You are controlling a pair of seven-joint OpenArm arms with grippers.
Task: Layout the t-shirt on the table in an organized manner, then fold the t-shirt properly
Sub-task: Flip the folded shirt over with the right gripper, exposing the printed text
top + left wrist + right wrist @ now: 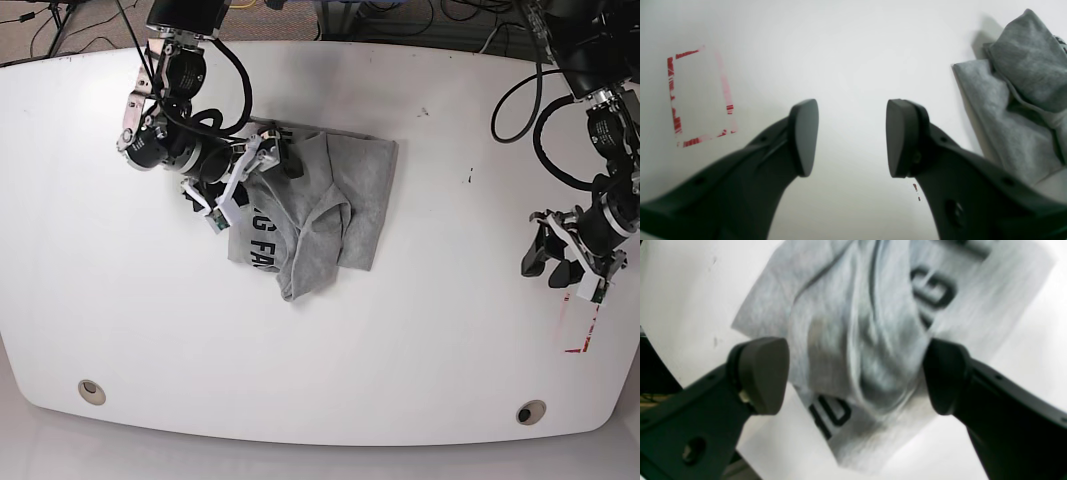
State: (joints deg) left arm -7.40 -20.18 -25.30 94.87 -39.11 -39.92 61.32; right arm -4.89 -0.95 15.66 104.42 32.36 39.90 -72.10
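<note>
The grey t-shirt (320, 210) lies crumpled in a heap on the white table (400, 350), left of centre, with part of its black lettering showing. My right gripper (250, 180) is above the heap's left edge. In the right wrist view the right gripper (853, 373) is open wide, and a raised fold of the t-shirt (857, 340) shows between its fingers, close to the right one. My left gripper (552, 268) is far off at the table's right side. The left gripper (851, 136) is open over bare tabletop, with the t-shirt (1013, 110) at that view's right edge.
A red-outlined rectangle mark (700, 96) lies on the table beside the left gripper, and this red mark (578, 330) is near the right edge in the base view. Two round grey grommets (91, 391) (531, 412) sit near the front edge. Cables run along the back.
</note>
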